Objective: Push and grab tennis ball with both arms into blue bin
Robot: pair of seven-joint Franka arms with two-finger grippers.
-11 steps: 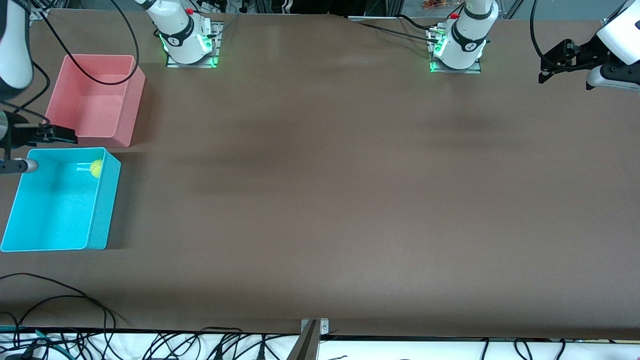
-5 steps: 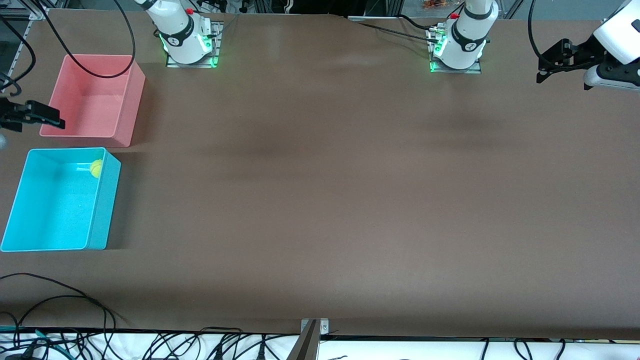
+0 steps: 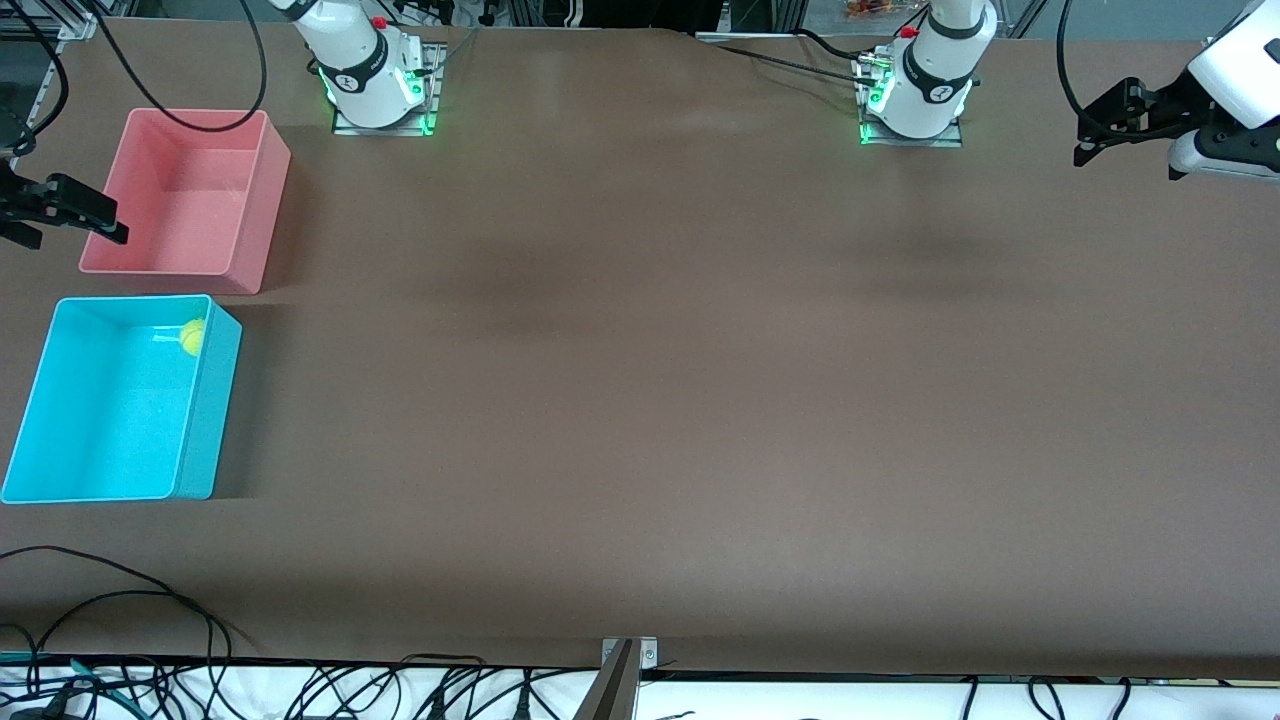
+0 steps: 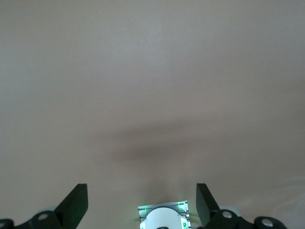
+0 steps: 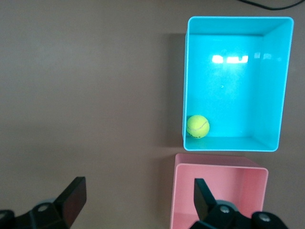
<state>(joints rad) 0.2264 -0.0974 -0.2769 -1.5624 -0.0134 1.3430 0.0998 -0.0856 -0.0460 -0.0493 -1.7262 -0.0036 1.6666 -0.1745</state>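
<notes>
Tabletop: brown tabletop (image 3: 640,400), mostly bare across its middle; both bins sit at the right arm's end.
Tennis ball: the tennis ball (image 3: 192,336) lies inside the blue bin (image 3: 60,400), on its floor, tucked into the corner closest to the pink bin and to the middle of the tabletop; in the right wrist view the ball (image 5: 198,126) touches or nearly touches the wall there.
Why it rests there: judged from its place, the ball has settled against the walls, which hold it from rolling out; the task looks finished.
Pink bin: the pink bin (image 3: 250,200) stands just beside the blue bin, farther from the front camera, with a narrow gap between them; nothing shows inside it.
Right gripper: the right gripper (image 3: 60,205) hangs up in the air over the tabletop's edge beside the pink bin; its jaws are spread wide with nothing between them, as the right wrist view (image 5: 136,198) shows.
Left gripper: the left gripper (image 3: 1110,125) is up over the left arm's end of the tabletop, well apart from the bins; jaws spread wide and empty (image 4: 142,202). This arm appears to be waiting.
Why held so: likely both arms are parked clear of the bins.
Other things: black cables (image 3: 120,600) trail along the edge nearest the front camera.
In the way: nothing stands between the grippers and the bins.
</notes>
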